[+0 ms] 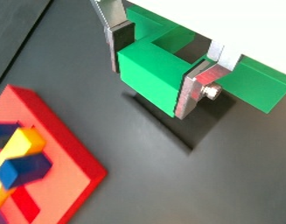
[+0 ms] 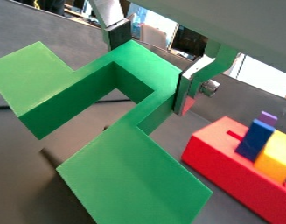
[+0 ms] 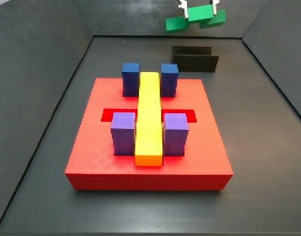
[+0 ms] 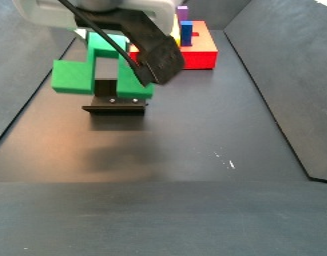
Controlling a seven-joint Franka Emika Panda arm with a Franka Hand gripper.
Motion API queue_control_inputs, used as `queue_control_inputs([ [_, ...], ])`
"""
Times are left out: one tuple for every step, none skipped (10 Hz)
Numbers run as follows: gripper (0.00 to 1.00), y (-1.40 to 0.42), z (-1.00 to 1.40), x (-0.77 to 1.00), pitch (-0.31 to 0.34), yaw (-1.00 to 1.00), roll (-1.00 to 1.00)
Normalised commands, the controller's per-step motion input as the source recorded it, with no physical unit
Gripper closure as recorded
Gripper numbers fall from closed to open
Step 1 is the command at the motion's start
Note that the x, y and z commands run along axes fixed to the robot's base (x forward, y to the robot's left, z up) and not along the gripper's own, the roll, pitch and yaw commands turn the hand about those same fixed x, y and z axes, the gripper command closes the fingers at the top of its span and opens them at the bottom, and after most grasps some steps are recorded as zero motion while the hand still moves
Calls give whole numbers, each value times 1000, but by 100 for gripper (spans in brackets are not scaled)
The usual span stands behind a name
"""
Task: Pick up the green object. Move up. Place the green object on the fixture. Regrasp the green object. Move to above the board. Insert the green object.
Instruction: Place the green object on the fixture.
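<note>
The green object (image 1: 156, 54) is a bright green stepped piece clamped at its middle block between the silver fingers of my gripper (image 1: 153, 66); its arms (image 2: 45, 83) spread out to either side of the gripper (image 2: 155, 63). In a side view the gripper (image 3: 200, 10) holds the green object (image 3: 196, 19) in the air over the dark fixture (image 3: 193, 60) at the back. From the other side, the green object (image 4: 99, 72) hangs just above the fixture (image 4: 116, 106). The red board (image 3: 103, 152) lies nearer the front.
On the board stand two blue blocks (image 3: 132, 78), two purple blocks (image 3: 123, 134) and a long yellow bar (image 3: 149, 115) between them. A corner of the board (image 1: 63, 149) shows in both wrist views. Dark sloping walls (image 3: 48, 101) enclose the floor.
</note>
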Motion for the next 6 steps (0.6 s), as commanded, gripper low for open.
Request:
queue_control_inputs([
  [100,-446,46,469,80,11,-29],
  [100,-454,0,343,0,74,0],
  [100,-449,-154,169,-34,66,34],
  [100,-443,-223,140,-74,37,83],
  [100,-400,-280,129,-106,14,80],
  [100,-326,-340,66,-97,0,171],
])
